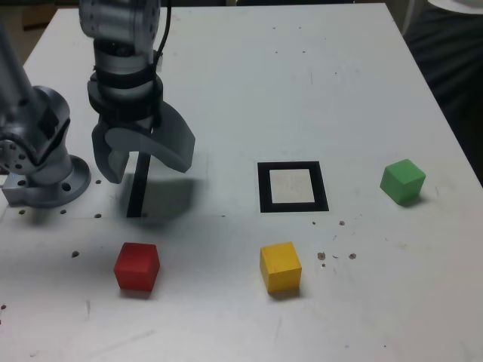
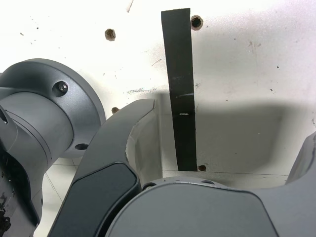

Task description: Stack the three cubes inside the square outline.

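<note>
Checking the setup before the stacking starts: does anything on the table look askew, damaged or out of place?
Nothing stands out. The red cube, yellow cube and green cube sit flat and apart; the square outline is empty.

No writing, labels, brands or numbers I can read anywhere in either view. My gripper (image 1: 143, 162) carries no marking, the three cubes are plain-coloured, and the table (image 1: 302, 75) shows only the black square outline, a black strip, and small dark specks and holes.
</note>
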Tool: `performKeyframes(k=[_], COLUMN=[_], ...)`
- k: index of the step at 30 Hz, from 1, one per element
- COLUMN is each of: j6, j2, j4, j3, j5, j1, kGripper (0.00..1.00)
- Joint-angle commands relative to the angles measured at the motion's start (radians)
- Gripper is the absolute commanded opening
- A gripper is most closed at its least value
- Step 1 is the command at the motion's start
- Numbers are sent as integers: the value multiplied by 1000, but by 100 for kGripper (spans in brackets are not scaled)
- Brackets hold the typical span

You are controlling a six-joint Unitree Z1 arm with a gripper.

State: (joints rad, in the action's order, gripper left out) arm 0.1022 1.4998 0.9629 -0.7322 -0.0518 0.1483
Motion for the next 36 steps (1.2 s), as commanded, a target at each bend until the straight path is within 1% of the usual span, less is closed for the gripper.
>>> performKeyframes(k=[1, 10, 14, 17, 21, 24, 32, 36], j6=[2, 2, 8, 33, 76, 113, 227, 307], j2=[0, -2, -6, -13, -20, -21, -11, -1], j4=[3, 22, 68, 129, 202, 231, 245, 246], j3=[-4, -9, -30, -68, -124, -149, -191, -212], j5=[-2, 2, 8, 13, 16, 27, 83, 106], j1=[-2, -1, 2, 22, 71, 117, 265, 346], kGripper=[99, 99, 99, 99, 99, 99, 99, 99])
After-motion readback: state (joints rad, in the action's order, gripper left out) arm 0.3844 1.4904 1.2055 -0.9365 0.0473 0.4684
